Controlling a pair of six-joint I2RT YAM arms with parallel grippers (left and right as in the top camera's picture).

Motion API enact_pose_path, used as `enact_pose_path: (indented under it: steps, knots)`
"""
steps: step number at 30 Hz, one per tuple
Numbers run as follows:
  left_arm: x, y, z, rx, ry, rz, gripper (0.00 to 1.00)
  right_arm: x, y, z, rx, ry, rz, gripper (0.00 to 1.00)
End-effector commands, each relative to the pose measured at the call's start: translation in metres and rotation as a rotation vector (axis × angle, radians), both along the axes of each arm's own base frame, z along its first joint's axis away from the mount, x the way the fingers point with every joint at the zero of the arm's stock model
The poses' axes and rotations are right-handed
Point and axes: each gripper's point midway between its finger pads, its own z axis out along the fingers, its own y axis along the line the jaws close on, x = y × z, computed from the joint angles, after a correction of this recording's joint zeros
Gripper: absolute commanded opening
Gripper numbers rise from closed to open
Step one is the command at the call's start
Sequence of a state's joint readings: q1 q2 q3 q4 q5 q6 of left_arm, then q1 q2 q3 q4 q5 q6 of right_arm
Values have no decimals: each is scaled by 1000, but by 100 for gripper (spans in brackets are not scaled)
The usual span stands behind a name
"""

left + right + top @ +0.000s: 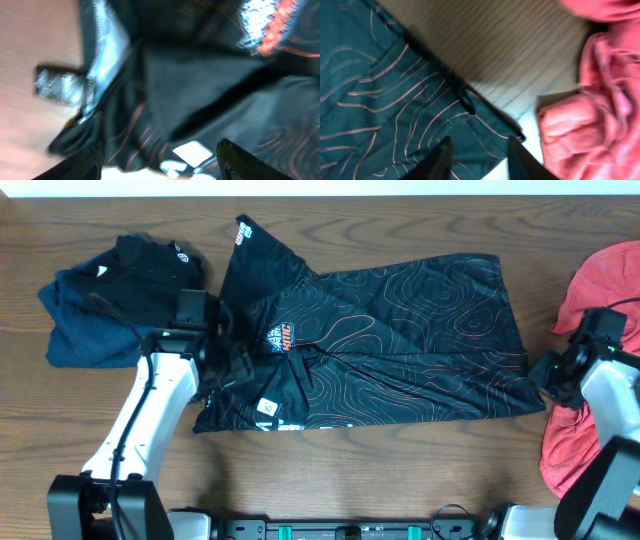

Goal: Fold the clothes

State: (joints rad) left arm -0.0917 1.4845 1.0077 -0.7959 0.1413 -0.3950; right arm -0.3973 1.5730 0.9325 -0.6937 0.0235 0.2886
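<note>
The black jersey point(400, 340) with orange contour lines lies spread across the middle of the table, its left part folded over itself. My left gripper point(236, 362) hovers over the jersey's left edge; in the blurred left wrist view it point(160, 170) is open above dark folds point(200, 85) and a white label point(192, 151). My right gripper point(547, 376) sits at the jersey's right hem. In the right wrist view its fingers point(437, 160) stand apart, open, over the hem corner point(485, 125), which lies flat. The coral-red garment point(600, 280) is heaped at the far right point(600, 105).
A dark navy garment point(105, 305) lies bunched at the back left. Bare wooden table point(400, 470) runs along the front and between the jersey and the coral-red heap point(510, 55).
</note>
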Motion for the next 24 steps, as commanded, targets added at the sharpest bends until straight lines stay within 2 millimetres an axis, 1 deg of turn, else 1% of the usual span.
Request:
enact_pose_path:
  steps: [1, 4, 8, 14, 19, 22, 24]
  knots:
    - [12, -21, 11, -42, -69, -75, 73, 3, 8, -8, 52, 4, 26, 43]
    - [16, -26, 12, -44, -89, -93, 73, 1, 9, -15, 60, 24, 26, 44]
    - [16, -27, 12, -44, -89, -95, 73, 2, 9, -23, 68, 38, 24, 44]
    - [16, -27, 12, -44, -89, -95, 73, 3, 10, -35, 87, 57, 8, 37]
    - [16, -27, 12, -44, -89, -95, 73, 7, 7, -38, 83, 42, -5, 32]
    - [15, -27, 12, -45, -88, -95, 73, 12, 6, -37, 77, 23, -14, 25]
    - [15, -27, 12, -45, -88, -95, 73, 15, 4, -36, 73, 9, -18, 15]
